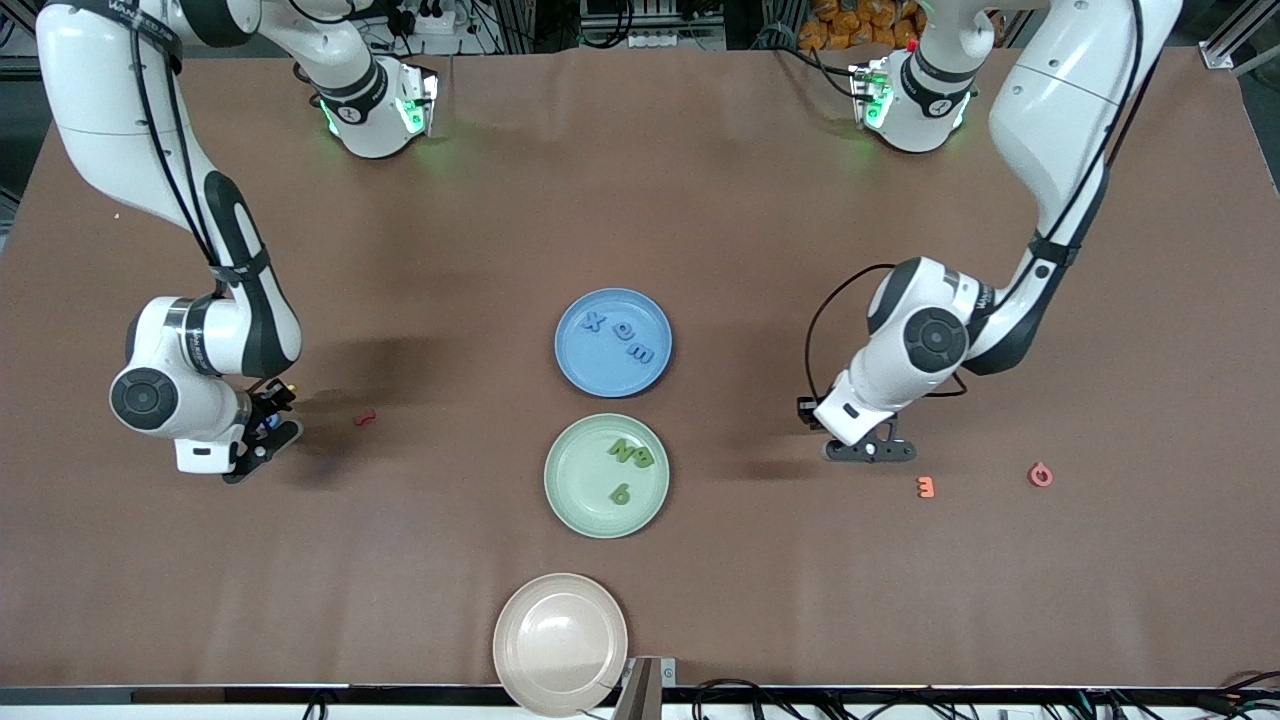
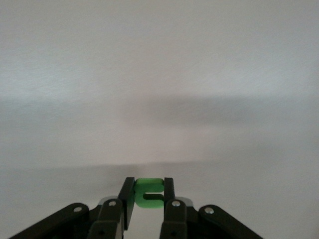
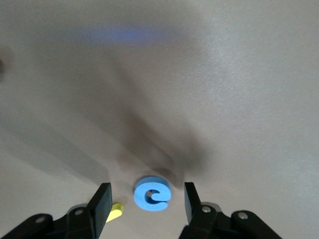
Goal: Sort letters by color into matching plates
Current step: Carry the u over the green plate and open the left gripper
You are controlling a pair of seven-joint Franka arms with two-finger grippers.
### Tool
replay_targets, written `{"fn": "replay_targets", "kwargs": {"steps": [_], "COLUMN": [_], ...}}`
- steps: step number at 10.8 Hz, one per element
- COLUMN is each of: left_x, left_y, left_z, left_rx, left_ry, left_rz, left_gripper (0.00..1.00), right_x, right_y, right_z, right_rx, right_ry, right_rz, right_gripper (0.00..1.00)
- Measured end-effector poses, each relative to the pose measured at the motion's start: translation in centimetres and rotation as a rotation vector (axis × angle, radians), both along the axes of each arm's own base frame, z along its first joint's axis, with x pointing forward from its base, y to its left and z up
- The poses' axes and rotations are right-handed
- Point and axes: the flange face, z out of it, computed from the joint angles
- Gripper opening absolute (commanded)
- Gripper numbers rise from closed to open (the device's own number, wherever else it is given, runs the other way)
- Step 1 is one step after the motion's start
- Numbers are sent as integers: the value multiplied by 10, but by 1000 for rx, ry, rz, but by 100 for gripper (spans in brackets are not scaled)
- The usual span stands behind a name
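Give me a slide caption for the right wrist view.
Right gripper open around a blue letter on the table, a yellow letter beside it.

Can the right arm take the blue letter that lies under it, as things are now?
Probably yes. The right gripper hangs over the blue letter with its jaws open on either side of it; only a small yellow letter lies close beside one jaw.

Robotics lab bench, not home or shop. Two white Franka arms, right arm [image 1: 190, 250] and left arm [image 1: 1010, 270], bolted at table edge, green status lights glowing at bases. Brown mat [image 1: 720, 200] covers whole tabletop. Aluminium framing [image 1: 1235, 40], power strip [image 1: 430, 18] and loose black cables [image 1: 760, 690] run along table edges. Camera mount [image 1: 645, 685] at near edge.
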Motion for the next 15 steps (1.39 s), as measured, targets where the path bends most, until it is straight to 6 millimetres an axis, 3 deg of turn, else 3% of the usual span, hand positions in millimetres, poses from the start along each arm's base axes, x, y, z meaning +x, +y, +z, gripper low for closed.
{"fn": "replay_targets", "kwargs": {"steps": [2, 6, 12, 13, 14, 15], "left_x": [0, -22, -63, -67, -68, -67], "left_y": [-41, -133, -214, -225, -235, -242], "left_z": [7, 5, -4, -6, -7, -9], "left_rx": [-59, -224, -312, -320, -328, -334], "left_ry": [-55, -130, -257, -277, -290, -297], "left_rz": [93, 252, 388, 407, 423, 427], "left_gripper": [0, 0, 0, 17, 81, 100], "right_x": [1, 1, 1, 0, -1, -3], "right_y": [-8, -18, -18, -18, -17, -17], "right_z": [2, -3, -4, -4, -5, -7], "right_rx": [-3, -3, -1, 6, 16, 26], "right_ry": [-17, -34, -37, -34, -28, -24], "right_rz": [19, 51, 25, 8, -8, -24], "right_gripper": [64, 58, 58, 58, 58, 58]}}
